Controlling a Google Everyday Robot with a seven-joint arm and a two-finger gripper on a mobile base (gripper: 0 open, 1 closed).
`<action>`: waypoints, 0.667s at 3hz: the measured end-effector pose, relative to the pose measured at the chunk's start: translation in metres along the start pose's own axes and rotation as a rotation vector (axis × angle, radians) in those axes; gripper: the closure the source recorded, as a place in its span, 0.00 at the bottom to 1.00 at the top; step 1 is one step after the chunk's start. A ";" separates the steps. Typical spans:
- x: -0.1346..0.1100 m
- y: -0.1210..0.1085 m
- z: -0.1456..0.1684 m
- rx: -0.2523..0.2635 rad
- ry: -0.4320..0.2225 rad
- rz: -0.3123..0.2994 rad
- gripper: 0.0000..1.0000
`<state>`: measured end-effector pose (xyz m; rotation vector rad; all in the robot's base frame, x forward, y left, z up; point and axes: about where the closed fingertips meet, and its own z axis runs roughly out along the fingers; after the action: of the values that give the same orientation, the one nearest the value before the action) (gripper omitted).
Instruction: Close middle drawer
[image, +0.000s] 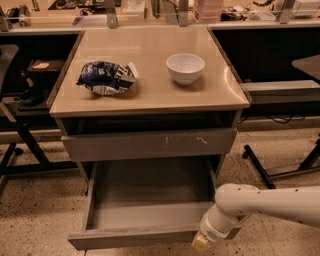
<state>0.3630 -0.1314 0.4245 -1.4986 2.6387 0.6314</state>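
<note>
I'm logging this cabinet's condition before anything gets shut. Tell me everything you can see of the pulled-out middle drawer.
The middle drawer is a wide, shallow grey box with a plain flat front and no handle. It stands pulled far out below the scratched drawer front, level, with nothing showing in its grey interior. The gripper sits at the right end of its front; whether the two touch is unclear.
</note>
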 end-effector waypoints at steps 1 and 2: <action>0.000 0.000 0.001 -0.001 0.000 0.000 0.82; 0.000 0.000 0.001 -0.001 0.000 0.000 0.59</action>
<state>0.3629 -0.1312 0.4239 -1.4989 2.6392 0.6329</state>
